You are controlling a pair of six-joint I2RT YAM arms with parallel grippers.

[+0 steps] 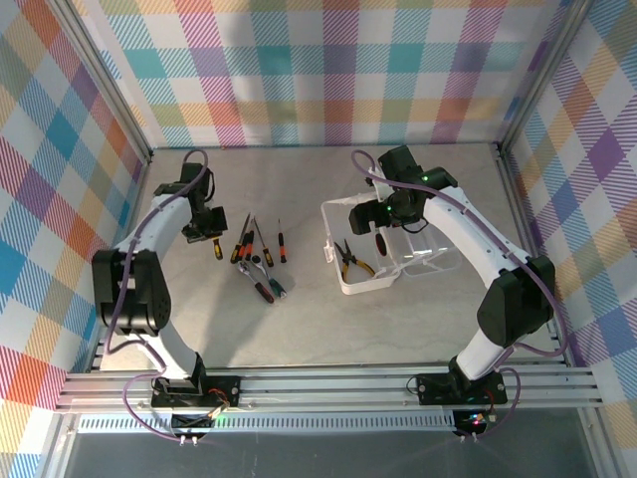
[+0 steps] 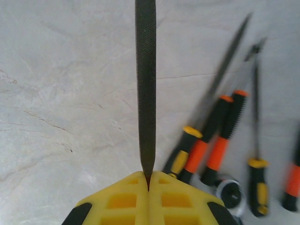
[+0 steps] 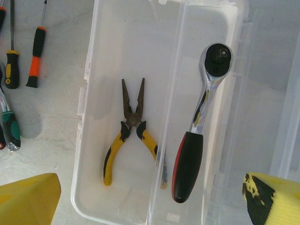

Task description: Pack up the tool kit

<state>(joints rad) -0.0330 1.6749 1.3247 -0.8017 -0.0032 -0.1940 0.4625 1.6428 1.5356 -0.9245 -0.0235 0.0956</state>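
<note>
Left gripper, left of centre in the overhead view: jaws clamped on the narrow end of a flat file. Loose screwdrivers lie beside it on the counter. Right gripper: jaws wide open, empty, over the clear case, right of centre. Pliers and ratchet lie inside. The file looks stiff, light and rough-faced, unlikely to slip, but an end pinch may let it swing.

**Case open, 2 tools inside**

The translucent case lies open. Yellow-handled pliers lie flat inside, tips parted. The chrome ratchet, with a red-and-black grip, lies beside them. Screwdrivers lie on the worktop left of the case.
</note>
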